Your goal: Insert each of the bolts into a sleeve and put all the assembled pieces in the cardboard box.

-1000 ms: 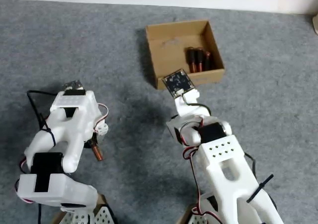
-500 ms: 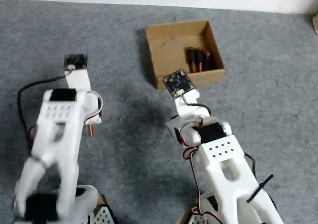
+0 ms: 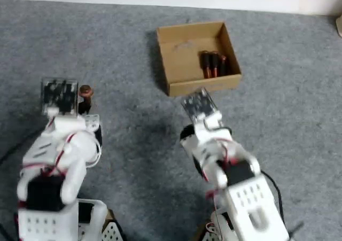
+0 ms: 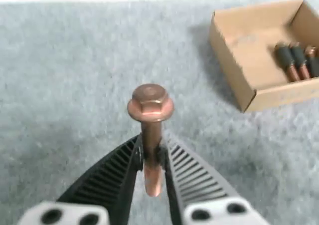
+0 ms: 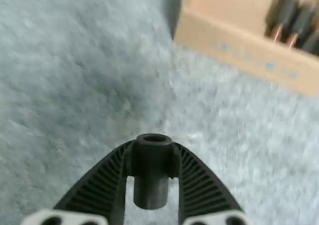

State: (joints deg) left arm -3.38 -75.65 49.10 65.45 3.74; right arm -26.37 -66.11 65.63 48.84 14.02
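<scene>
A grey carpet [image 3: 133, 54] covers the table. On its far side sits an open cardboard box [image 3: 203, 84]. Inside it, three assembled pieces [image 3: 214, 63] lie side by side near one side wall.

The left gripper [image 4: 151, 147] is above the carpet, well apart from the box. Its fingers are clenched on the shaft of a copper bolt [image 4: 150, 120]. The bolt's hexagonal head sticks out beyond the fingertips, and its plain end points back toward the wrist.

The right gripper [image 5: 153, 150] is near the front wall of the box, above the carpet. Its fingers grasp a black sleeve [image 5: 152, 172], whose open end faces away from the wrist.
</scene>
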